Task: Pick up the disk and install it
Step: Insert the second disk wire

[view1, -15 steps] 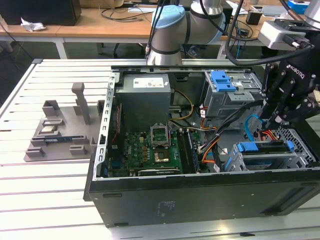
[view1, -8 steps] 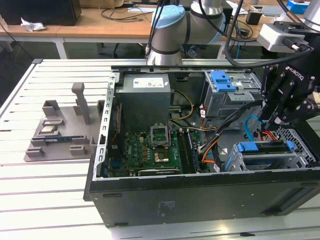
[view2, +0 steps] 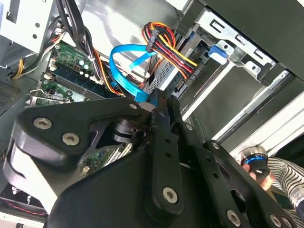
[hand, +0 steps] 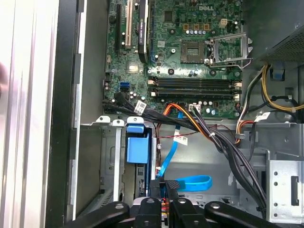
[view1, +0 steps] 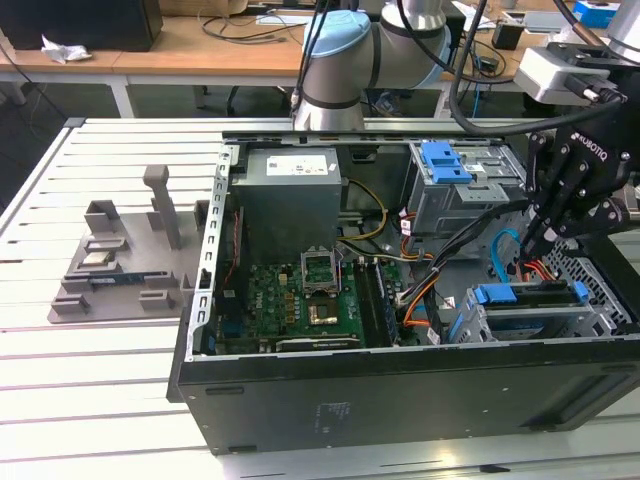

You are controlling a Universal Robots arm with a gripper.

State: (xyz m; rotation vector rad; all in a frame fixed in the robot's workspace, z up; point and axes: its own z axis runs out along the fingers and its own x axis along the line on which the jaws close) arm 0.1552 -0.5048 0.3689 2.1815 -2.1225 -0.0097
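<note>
My gripper [view1: 548,236]: matt black metal links, bright screws.
Computer case [view1: 400,385]: matt black outside, bare grey sheet metal within.
Disk [view1: 530,305]: glossy blue plastic bracket.
Motherboard [hand: 190,57]: green, semi-gloss.
Table [view1: 90,370]: pale ribbed metal.

The arm [view1: 345,60] reaches in from the upper middle of the exterior view and bends across to the right edge, where its black tool [view1: 553,232] points down at mid-height. In both wrist views the tool's fingers [hand: 164,190] stand close together, with a narrow gap between them.
</note>
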